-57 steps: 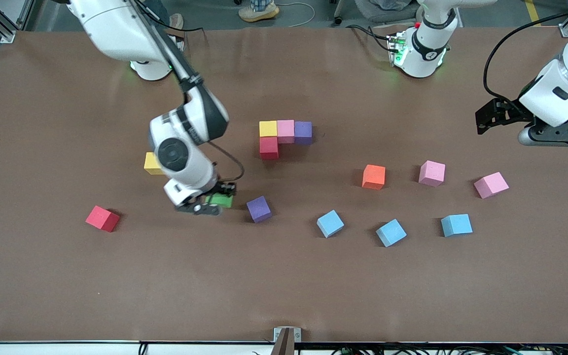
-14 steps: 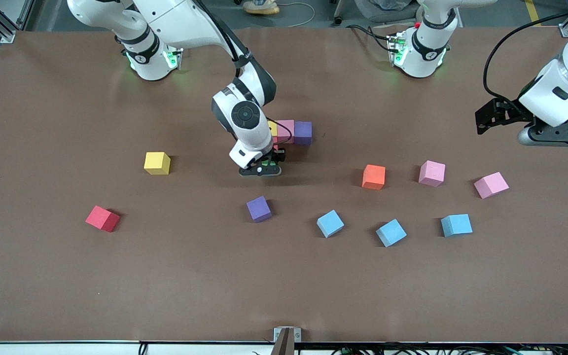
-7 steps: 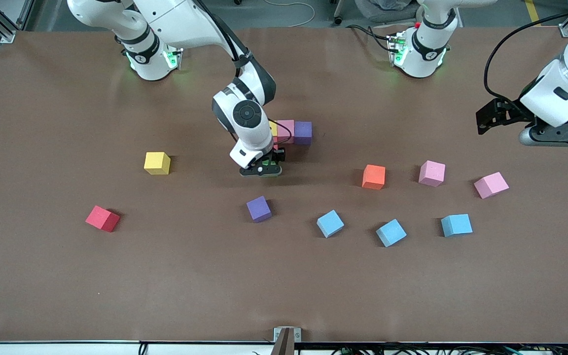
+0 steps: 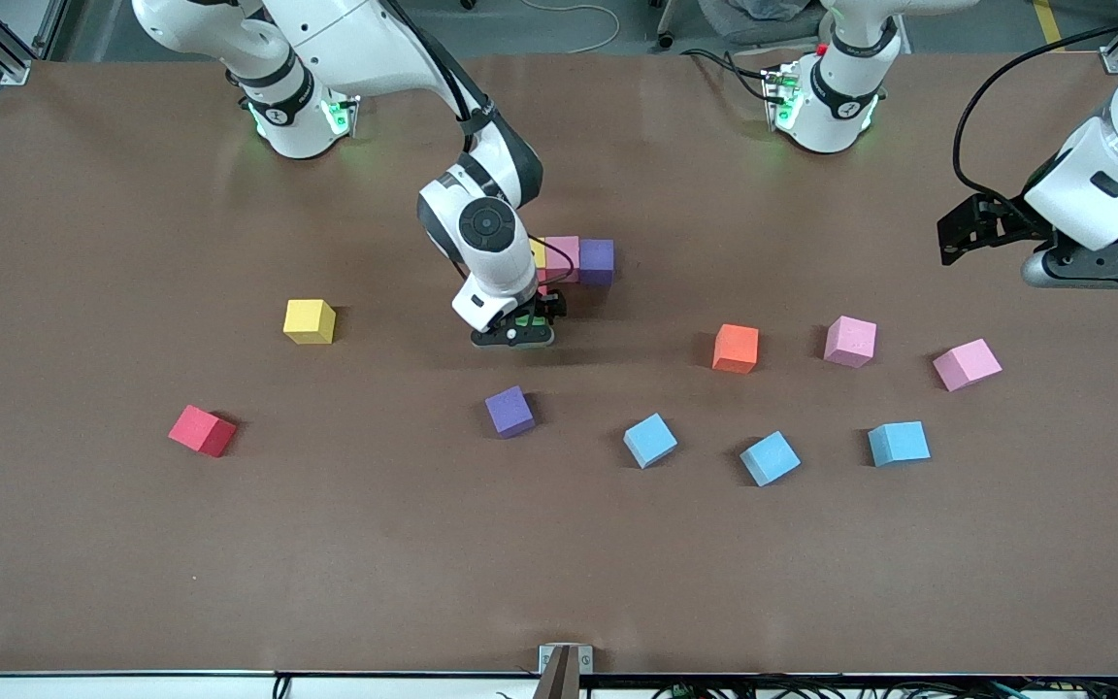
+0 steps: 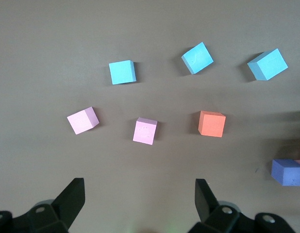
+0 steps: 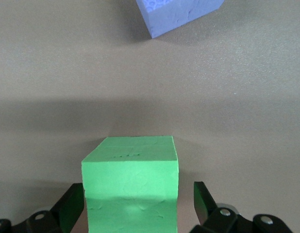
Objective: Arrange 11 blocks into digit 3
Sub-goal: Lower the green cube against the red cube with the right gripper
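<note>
My right gripper [image 4: 520, 332] stands low over the table, open, with the green block [image 6: 130, 189] resting between its fingers, one finger clear of it. In the front view the green block [image 4: 524, 318] shows only as a sliver under the hand, just nearer the camera than a row of yellow [image 4: 539, 254], pink [image 4: 564, 258] and purple [image 4: 597, 260] blocks. A bit of red block [image 4: 542, 289] peeks out between them. My left gripper [image 5: 140, 199] waits open and empty, high over the left arm's end of the table [image 4: 952, 243].
Loose blocks lie around: yellow [image 4: 309, 321], red [image 4: 201, 430], purple [image 4: 509, 411], three light blue [image 4: 650, 440] [image 4: 770, 458] [image 4: 899, 443], orange [image 4: 736, 348], and two pink [image 4: 850, 341] [image 4: 967, 364].
The right gripper's fingers have spread apart and let go of the green block, which it carried to the built row earlier. The left arm has not moved.
</note>
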You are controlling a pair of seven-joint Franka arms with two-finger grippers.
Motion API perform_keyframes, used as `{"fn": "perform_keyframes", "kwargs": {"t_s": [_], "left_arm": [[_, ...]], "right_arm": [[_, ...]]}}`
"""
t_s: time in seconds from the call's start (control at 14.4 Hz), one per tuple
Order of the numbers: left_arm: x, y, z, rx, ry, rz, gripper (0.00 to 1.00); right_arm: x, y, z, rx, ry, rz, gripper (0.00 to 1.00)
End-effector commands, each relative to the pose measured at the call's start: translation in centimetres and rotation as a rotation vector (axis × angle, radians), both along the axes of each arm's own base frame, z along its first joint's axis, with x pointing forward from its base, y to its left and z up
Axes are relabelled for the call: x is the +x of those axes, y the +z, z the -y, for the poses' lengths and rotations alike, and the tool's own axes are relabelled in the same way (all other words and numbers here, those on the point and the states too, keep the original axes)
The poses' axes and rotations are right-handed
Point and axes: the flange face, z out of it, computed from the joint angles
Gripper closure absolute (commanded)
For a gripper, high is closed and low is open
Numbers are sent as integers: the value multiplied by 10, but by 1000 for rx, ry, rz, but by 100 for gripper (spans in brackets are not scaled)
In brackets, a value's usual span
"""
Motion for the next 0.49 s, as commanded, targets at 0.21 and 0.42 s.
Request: {"fn": "perform_keyframes", "kwargs": {"t_s": [0.21,0.42], "left_arm": [[0,2,-2,-4,-9,3,0],[0,2,-1,-3,-10,5,0]], "right_arm": [[1,5,-2,-8,-15,12,0],[11,29,-5,15,-28,19,0]]}}
